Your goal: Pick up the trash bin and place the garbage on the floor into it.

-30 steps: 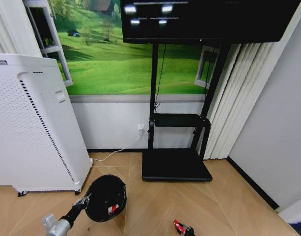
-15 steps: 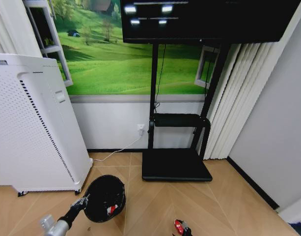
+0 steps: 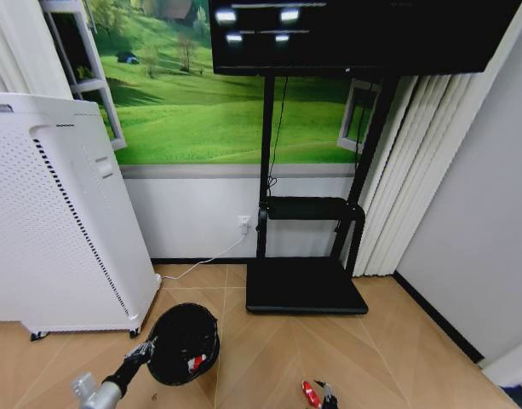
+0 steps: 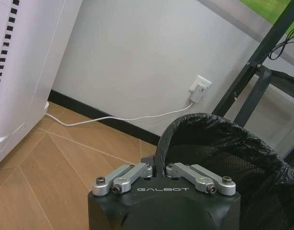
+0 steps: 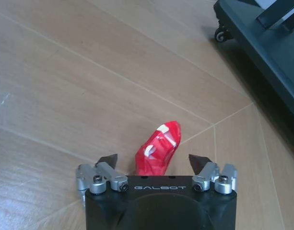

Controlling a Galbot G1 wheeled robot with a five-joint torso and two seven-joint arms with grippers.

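The trash bin (image 3: 184, 341), small, round and black with a black bag liner, hangs just above the floor (image 3: 388, 341). My left gripper (image 3: 148, 349) is shut on its near rim, and the left wrist view shows the gripper (image 4: 158, 164) pinching the trash bin (image 4: 223, 153) at that rim. A red-and-white piece (image 3: 193, 364) lies inside the bin. In the right wrist view, my right gripper (image 5: 154, 162) is open and low over the parquet, with a red-and-white crumpled scrap (image 5: 158, 149) of garbage between its fingers. The same scrap (image 3: 309, 393) and right gripper (image 3: 325, 395) sit at the head view's bottom edge.
A tall white perforated appliance (image 3: 56, 221) stands on the left beside the bin. The black TV stand's base (image 3: 305, 285) lies ahead, its castor (image 5: 222, 34) near the scrap. A white cord (image 3: 201, 264) runs from a wall socket. Curtains and a dark baseboard (image 3: 439, 319) bound the right.
The bin has stayed almost still in my left gripper's hold. The right gripper has edged a little around the red scrap.
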